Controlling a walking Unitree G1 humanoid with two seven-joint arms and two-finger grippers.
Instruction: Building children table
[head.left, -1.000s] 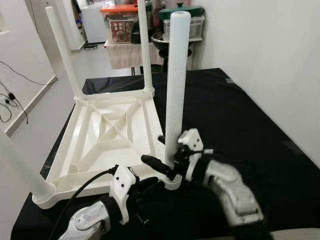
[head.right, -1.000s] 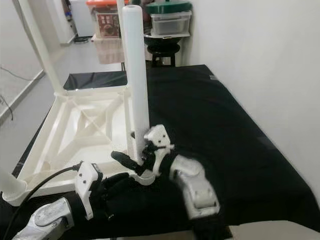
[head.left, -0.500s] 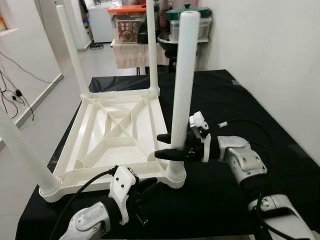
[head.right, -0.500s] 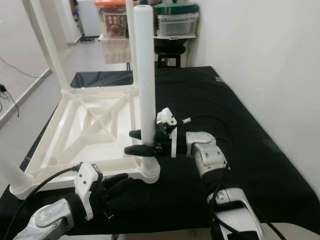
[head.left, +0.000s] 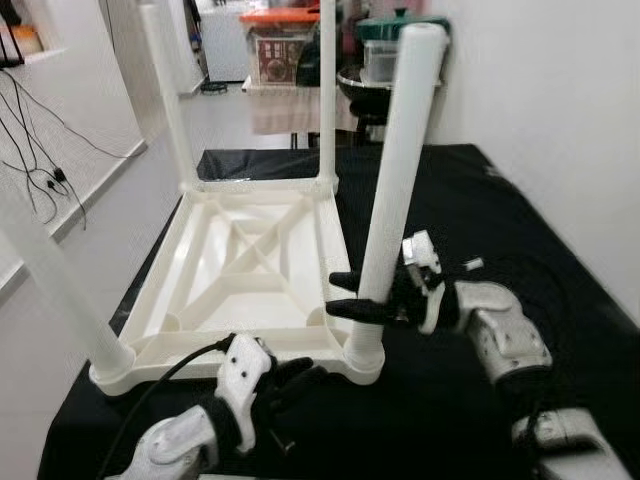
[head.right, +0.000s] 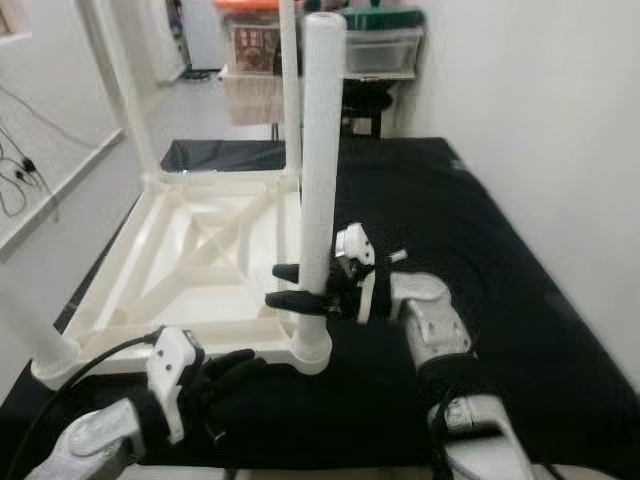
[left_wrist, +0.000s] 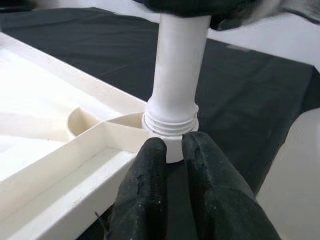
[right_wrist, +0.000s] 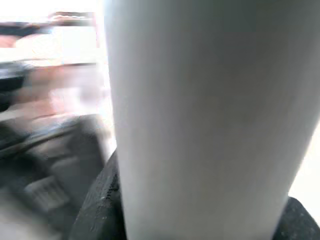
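The white plastic children's table (head.left: 255, 255) lies upside down on a black-covered surface (head.left: 500, 200), with its legs pointing up. The near right leg (head.left: 400, 170) stands in its corner socket (head.left: 362, 358), leaning slightly. My right gripper (head.left: 352, 296) is shut on this leg a little above the socket; in the right wrist view the leg (right_wrist: 200, 110) sits between the black fingers (right_wrist: 97, 200). My left gripper (head.left: 305, 370) is low at the front, shut with nothing in it, its fingertips (left_wrist: 152, 155) just short of the socket collar (left_wrist: 172, 130).
Three more legs stand up: near left (head.left: 55, 290), far left (head.left: 170, 100), far right (head.left: 327, 90). Storage boxes (head.left: 285, 45) and a green-lidded pot (head.left: 395, 28) stand behind. A white wall runs along the right. Cables (head.left: 40, 150) hang against the wall at left.
The camera has shifted. My right forearm has swung round to the right side of the leg, and its gripper sits slightly higher on the leg. The left gripper stays by the socket.
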